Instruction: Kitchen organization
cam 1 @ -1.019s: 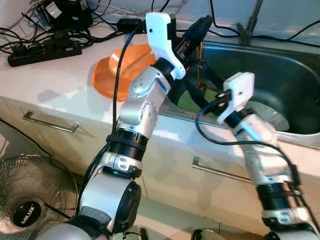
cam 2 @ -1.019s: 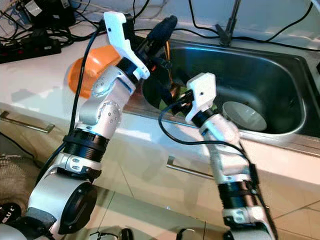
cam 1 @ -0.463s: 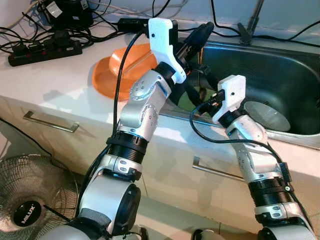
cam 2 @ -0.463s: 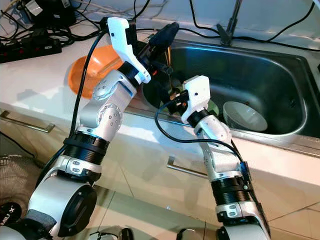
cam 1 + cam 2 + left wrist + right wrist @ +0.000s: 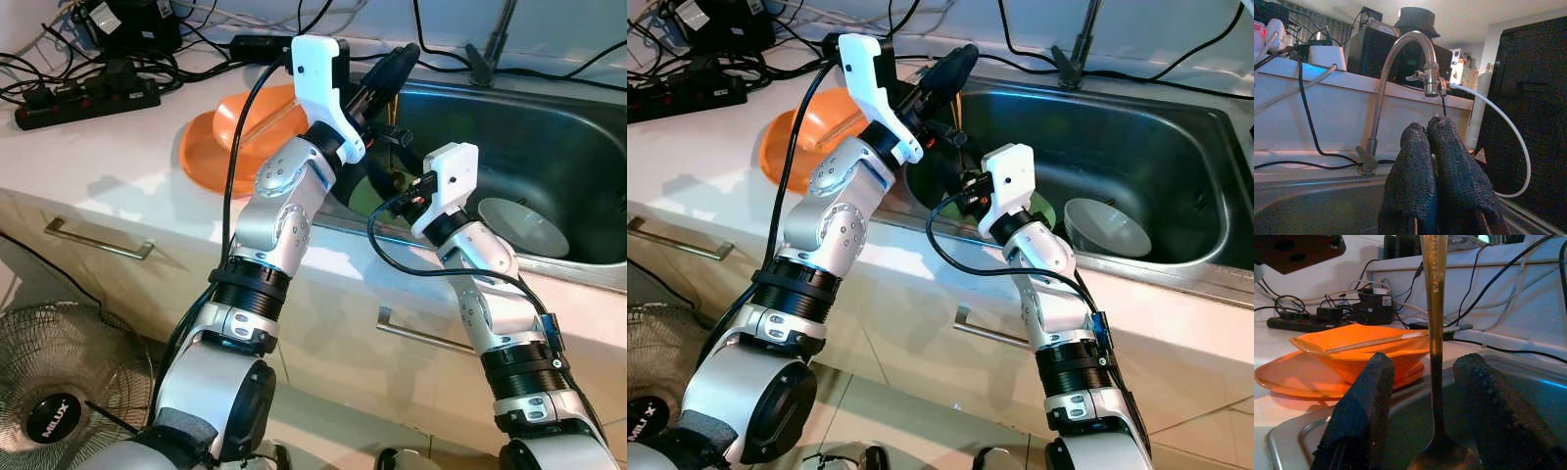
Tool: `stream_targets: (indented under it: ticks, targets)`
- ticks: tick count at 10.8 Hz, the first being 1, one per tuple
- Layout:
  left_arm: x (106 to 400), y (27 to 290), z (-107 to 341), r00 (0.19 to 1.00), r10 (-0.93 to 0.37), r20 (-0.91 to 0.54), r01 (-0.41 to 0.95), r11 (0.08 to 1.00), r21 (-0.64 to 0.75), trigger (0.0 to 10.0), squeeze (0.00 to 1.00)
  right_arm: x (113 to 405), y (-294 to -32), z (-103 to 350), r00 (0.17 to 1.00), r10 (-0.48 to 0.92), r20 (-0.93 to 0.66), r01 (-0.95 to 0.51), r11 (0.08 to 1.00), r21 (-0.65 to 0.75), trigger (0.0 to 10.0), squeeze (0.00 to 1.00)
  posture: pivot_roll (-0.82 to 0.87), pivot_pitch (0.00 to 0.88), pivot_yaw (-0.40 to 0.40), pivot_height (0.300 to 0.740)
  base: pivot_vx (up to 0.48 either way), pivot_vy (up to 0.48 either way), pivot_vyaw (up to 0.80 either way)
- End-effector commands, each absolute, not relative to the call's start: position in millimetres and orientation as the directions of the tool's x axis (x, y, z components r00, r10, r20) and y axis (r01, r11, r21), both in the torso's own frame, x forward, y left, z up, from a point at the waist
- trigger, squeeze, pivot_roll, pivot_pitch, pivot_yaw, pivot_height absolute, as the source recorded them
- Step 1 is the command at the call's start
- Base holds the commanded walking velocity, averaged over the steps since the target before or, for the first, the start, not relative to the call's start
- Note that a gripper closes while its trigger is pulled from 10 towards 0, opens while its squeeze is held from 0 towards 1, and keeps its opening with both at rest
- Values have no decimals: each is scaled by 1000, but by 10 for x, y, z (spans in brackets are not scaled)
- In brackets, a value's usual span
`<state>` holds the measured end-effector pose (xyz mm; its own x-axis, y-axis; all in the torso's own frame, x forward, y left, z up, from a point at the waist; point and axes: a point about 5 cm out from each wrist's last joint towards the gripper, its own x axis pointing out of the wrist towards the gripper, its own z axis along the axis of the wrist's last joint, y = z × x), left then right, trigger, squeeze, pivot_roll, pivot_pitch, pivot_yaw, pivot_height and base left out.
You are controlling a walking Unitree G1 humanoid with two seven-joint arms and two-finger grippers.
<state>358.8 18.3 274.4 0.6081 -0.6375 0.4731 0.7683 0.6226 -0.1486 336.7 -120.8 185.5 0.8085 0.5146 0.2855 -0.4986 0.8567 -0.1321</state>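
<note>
While one spoon (image 5: 1433, 308) stands, two orange dishes (image 5: 1327, 374) stack.

Bright indoor light with shadows, sharp head views, dimmer wrist views

Black power strip (image 5: 83, 98) with tangled cables on the counter, floor fan (image 5: 59, 392), drawer handle (image 5: 98, 240)

A white worktop (image 5: 118, 162) crosses the upper left of the frame, a black power strip (image 5: 83, 103) and tangled cables at its back. A steel sink (image 5: 1176, 147) sits upper right. Below, cream drawers carry metal handles (image 5: 98, 240). A floor fan (image 5: 54, 392) stands lower left on pale tiles.
</note>
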Motion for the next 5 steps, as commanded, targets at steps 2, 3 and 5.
stream_targets:
  ticks: [2, 3, 5]
  targets:
    - [3564, 141, 2786, 593, -644, 483, 778, 613, -137, 10000, 0, 3385, -1201, 1882, 805, 515, 295, -497, 857, -140, 0, 0, 38, 76, 80, 740, 0, 0, 0]
    - [3566, 144, 2792, 593, -643, 484, 778, 613, -137, 10000, 0, 3392, -1204, 1877, 806, 513, 295, -494, 858, -141, 0, 0, 40, 77, 80, 740, 0, 0, 0]
    - [3569, 149, 2798, 593, -643, 485, 777, 614, -136, 10000, 0, 3402, -1210, 1870, 810, 507, 294, -489, 861, -139, 0, 0, 42, 79, 80, 740, 0, 0, 0]
